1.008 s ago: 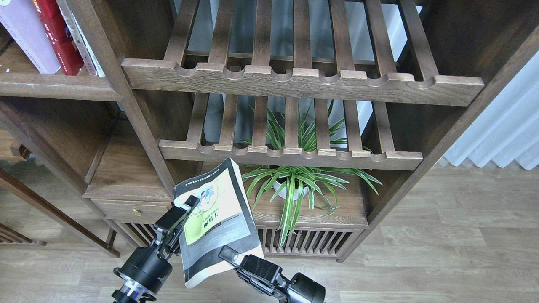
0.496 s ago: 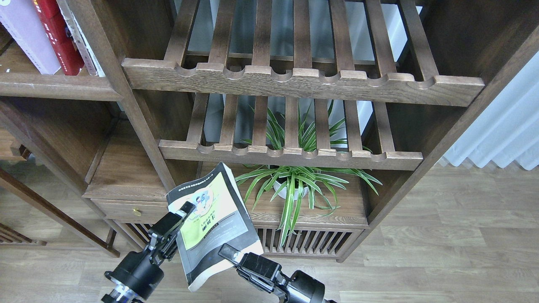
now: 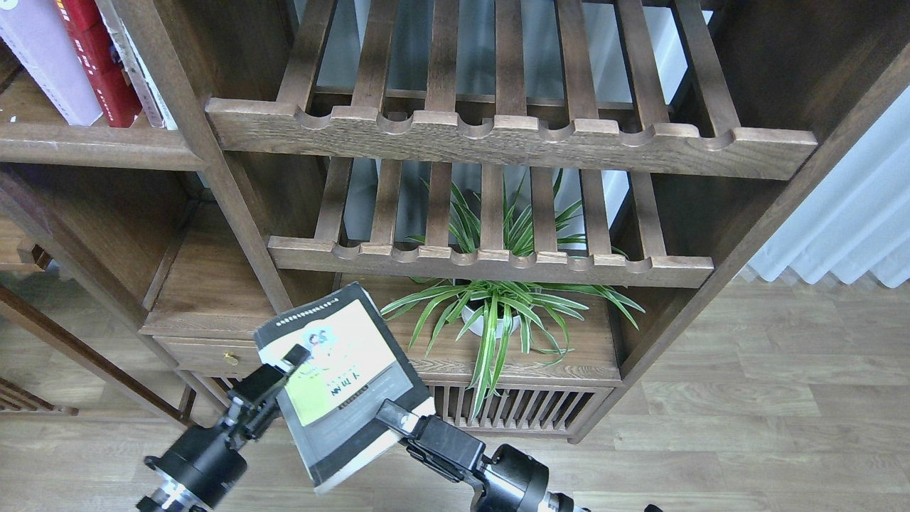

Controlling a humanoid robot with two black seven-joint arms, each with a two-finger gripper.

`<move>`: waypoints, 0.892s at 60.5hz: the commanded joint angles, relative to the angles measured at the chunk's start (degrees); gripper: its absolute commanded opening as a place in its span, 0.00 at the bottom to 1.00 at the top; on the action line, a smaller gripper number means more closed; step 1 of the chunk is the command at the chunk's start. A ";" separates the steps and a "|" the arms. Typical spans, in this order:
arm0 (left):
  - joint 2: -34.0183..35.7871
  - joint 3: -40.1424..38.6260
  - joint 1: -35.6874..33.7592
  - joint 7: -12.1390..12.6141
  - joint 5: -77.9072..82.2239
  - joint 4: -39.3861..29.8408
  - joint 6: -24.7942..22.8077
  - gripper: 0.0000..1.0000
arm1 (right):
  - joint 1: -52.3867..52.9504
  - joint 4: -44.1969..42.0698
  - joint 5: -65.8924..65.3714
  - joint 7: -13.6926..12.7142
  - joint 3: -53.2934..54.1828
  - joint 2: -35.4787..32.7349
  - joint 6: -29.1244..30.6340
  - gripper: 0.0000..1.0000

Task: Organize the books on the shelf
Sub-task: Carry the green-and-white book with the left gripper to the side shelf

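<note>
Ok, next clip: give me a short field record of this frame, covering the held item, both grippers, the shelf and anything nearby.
held item: black-grey book with yellow-green panel, tilted, cover up
left gripper: on the book's left edge
right gripper: on the book's lower right edge
shelf: upper left, dark-brown board
books on shelf: lavender-white book, red book, leaning
nearby: potted spider plant below slatted racks

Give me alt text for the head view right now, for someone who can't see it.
Two black grippers, left and right, hold a thick black-grey book with a yellow-green panel between them, tilted, low before a dark wooden bookcase. Behind it a spider plant stands under slatted racks; more books stand on the upper-left shelf.
</note>
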 commanded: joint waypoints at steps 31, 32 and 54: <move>21.31 -29.10 8.00 2.26 2.65 -7.04 0.00 0.13 | -0.48 -1.95 -0.10 0.02 0.29 -0.04 -0.03 0.99; 21.83 -30.15 8.18 2.26 2.65 -7.04 0.00 0.13 | -0.48 -1.95 -0.01 0.02 0.29 -0.04 -0.03 0.99; 25.09 -43.34 10.73 8.06 2.65 -6.87 0.00 0.13 | -0.65 -3.62 -0.10 -0.06 0.38 -0.04 -0.03 0.99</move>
